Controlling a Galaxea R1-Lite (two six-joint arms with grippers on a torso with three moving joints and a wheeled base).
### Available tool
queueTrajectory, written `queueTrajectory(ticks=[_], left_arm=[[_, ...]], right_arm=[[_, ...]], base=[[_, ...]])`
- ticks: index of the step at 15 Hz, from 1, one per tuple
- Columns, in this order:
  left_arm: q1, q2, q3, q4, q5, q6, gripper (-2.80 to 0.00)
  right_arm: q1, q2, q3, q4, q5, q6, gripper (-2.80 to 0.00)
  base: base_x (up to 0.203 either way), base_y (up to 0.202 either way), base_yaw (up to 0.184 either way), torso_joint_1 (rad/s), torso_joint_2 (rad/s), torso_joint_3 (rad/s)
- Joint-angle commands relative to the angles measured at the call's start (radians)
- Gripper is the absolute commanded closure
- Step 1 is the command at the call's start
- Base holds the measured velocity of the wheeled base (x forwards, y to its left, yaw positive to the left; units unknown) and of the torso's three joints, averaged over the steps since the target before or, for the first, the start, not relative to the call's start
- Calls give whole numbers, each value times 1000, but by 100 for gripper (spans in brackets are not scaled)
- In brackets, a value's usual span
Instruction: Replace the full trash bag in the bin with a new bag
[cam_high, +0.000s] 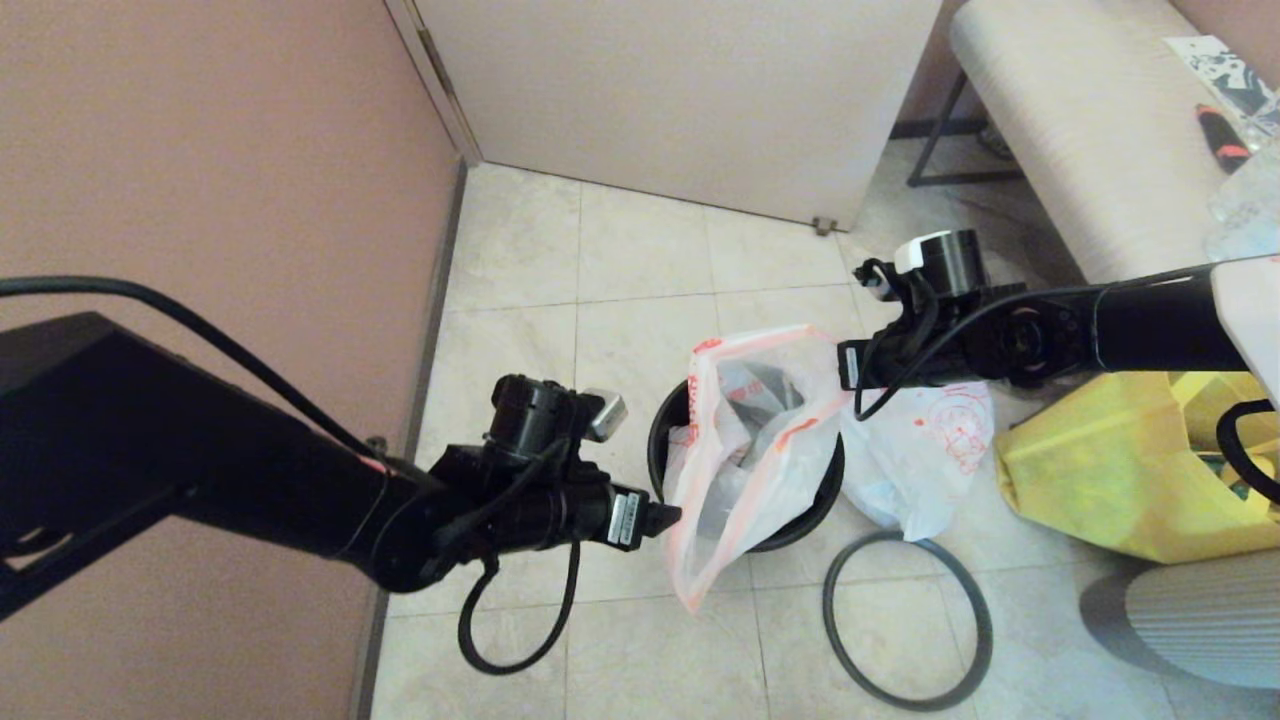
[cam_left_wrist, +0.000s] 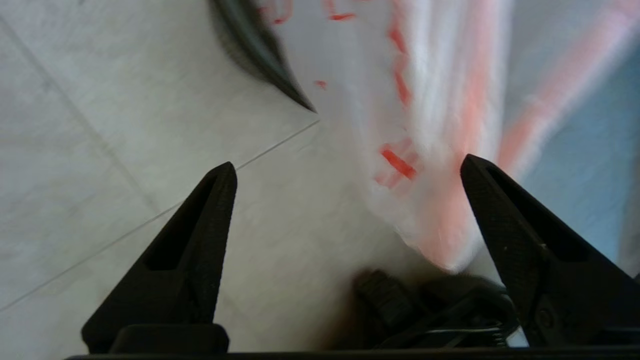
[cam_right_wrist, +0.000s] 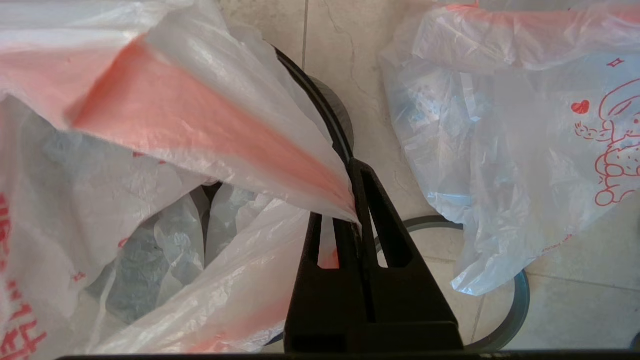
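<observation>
The right gripper (cam_right_wrist: 352, 200) filled the near foreground of its own wrist view, its two black fingers pressed flat together on an orange-red band at the mouth of the new bag (cam_right_wrist: 165, 150), so the film fanned away from the pinch in a taut sheet. In the head view that gripper (cam_high: 835, 352) sat at the right side of the bin (cam_high: 662, 420), holding the bag's edge up above the rim. Across from it the left gripper (cam_left_wrist: 347, 167) stood wide open with nothing between its fingers; the bag's pale, red-printed film hung just ahead of them, nearer one finger than the other, and in the head view the gripper (cam_high: 668, 517) was just beside the bag's left flank. The bag was partly lowered into the bin, its mouth gaping, but its near side spilled over the front rim and drooped toward the tiled floor (cam_high: 640, 250). The full trash bag (cam_high: 925, 455) lay on the floor just right of the bin, out of it, near a yellow tote (cam_high: 1090, 480). A thin dark hoop (cam_high: 907, 618) lay flat on the floor in front, part of it under the full bag. By my reading, removal was done and lining was roughly midway: the left side awaited a grip, the mouth needed spreading around the rim, and the hoop probably belonged back on top.
</observation>
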Motion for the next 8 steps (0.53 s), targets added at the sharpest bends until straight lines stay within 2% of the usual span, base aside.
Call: queueTrajectory(ticks=[1,5,8], left_arm=[[-37,-29,102,-126,6,-9,-280],[-82,-45,133,-136,12,-43,-280],[-81,32,125,-150,58,-39,-280]], right_arm=[[0,8,-7,1,0,1,0],[1,11,-8,1,0,2,0],[3,4,-8,1,2,7,0]], base=[[0,0,0,0,0,0],[0,0,0,0,0,0],[0,0,0,0,0,0]])
